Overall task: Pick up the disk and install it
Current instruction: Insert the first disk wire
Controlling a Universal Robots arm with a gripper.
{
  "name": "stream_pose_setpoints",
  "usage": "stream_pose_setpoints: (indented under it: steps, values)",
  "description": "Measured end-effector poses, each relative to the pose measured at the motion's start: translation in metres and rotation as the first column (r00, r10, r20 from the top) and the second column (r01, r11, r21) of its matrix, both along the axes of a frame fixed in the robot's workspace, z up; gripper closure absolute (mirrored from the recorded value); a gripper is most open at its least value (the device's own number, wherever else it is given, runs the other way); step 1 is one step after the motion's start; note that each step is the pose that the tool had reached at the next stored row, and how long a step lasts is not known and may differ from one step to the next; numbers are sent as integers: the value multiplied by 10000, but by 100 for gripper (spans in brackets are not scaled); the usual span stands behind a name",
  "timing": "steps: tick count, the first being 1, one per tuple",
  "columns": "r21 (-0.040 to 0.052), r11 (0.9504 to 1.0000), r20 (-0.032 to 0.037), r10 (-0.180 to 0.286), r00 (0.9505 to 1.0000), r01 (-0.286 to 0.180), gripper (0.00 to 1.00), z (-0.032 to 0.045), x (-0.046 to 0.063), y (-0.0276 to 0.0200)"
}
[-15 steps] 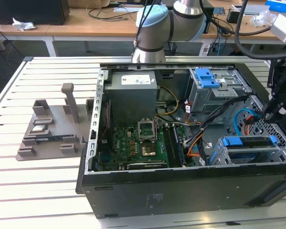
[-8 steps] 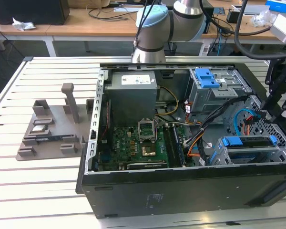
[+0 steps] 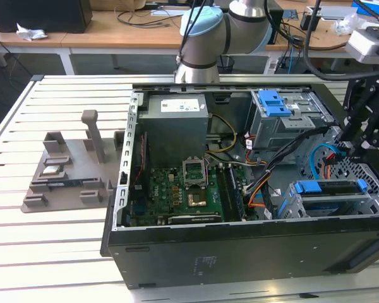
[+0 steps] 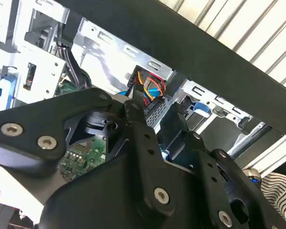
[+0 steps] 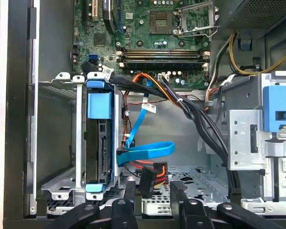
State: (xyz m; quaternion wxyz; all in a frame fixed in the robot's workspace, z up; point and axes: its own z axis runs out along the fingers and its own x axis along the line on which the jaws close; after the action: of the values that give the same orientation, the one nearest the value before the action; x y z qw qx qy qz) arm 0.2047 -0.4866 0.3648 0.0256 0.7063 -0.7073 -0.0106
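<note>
The open black computer tower (image 3: 240,252) lies on its side on the slatted white table (image 3: 50,246), so everything inside faces up and the arm can reach in from above. The black gripper (image 3: 360,136) hangs at the exterior view's right, over the drive-cage corner of the case. In the first wrist view its fingertips (image 5: 129,188) stand somewhat apart with nothing between them — empty, as far as I can see, right above a black cable plug with red and orange wires (image 5: 150,179).

The disk — a flat silver metal drive in a blue plastic bracket (image 5: 99,143) — already sits on edge in the grey metal cage (image 5: 57,186), its connector edge showing toward the open bay. A bright blue flat data cable (image 5: 148,151) reaches to just beside that connector; whether it is plugged in I cannot tell. My guess is the gripper hovers here for the cabling, not the drive itself.
</note>
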Motion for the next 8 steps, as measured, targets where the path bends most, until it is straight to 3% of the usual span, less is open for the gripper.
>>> stream_pose_setpoints:
  steps: [1, 2, 3, 5, 8]
  values:
    - [-44, 10000, -1, -1, 10000, 1, 58, -59, -11, -94]
    - [-45, 10000, 0, 0, 10000, 0, 59, -68, -16, -97]
    - [-46, 10000, 0, 0, 10000, 0, 73, -68, -16, -98]
    - [-45, 10000, 0, 0, 10000, 0, 83, -69, -16, -98]
    - [-44, 10000, 0, 0, 10000, 0, 83, -69, -17, -98]
